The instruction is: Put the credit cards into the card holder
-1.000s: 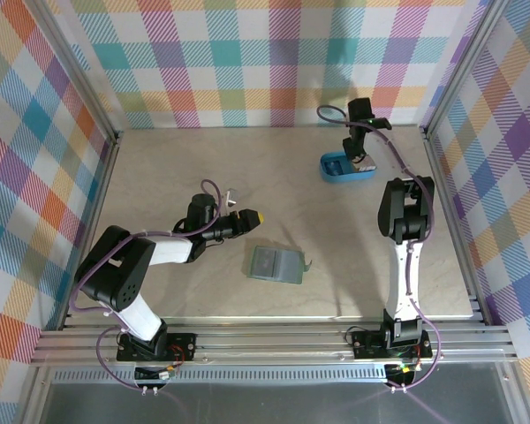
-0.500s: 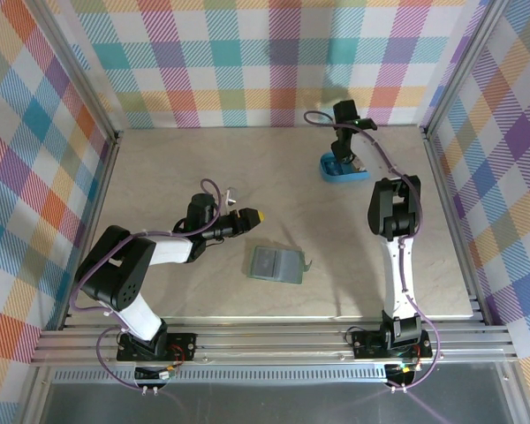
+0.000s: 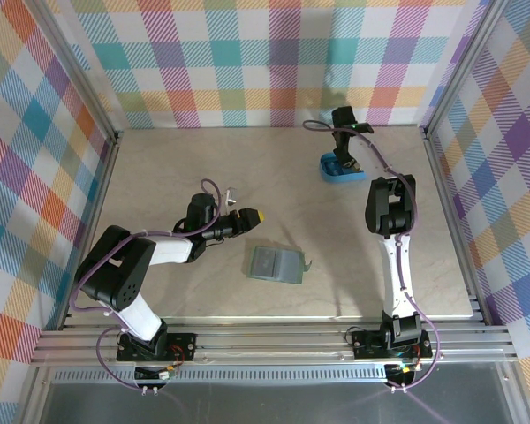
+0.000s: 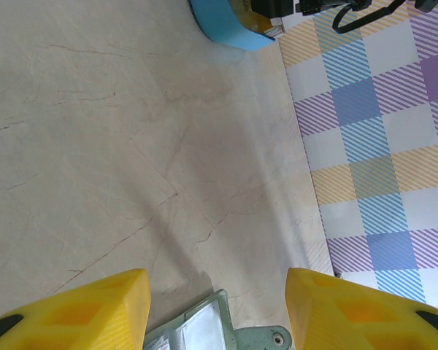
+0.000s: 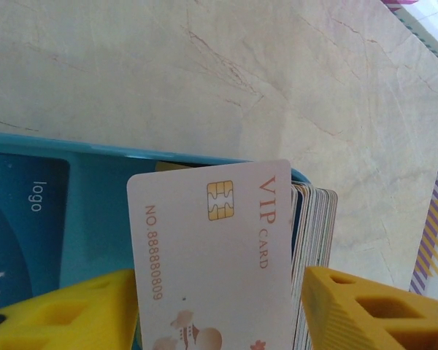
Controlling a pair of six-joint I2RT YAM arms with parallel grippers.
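Right wrist: pink VIP card (image 5: 212,262) runs off the bottom edge, lower print cut. Can't tell if the yellow fingers (image 5: 365,313) pinch it. Card stack (image 5: 314,226) behind it shows edges only. Blue tray (image 5: 95,211) and dark blue card (image 5: 22,219) cut at left. Left wrist: card holder (image 4: 201,332) cut at bottom, tray cut at top. Top view: right gripper (image 3: 344,162) covers part of the tray, jaws too small to read.

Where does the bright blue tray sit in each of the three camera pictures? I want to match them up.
Top external: blue tray far back on the right of the tabletop.
Left wrist: blue tray at the top edge, middle, cut off.
Right wrist: blue tray left and centre, partly behind a pale VIP card.
Shared landmark: the beige veined tabletop around it.
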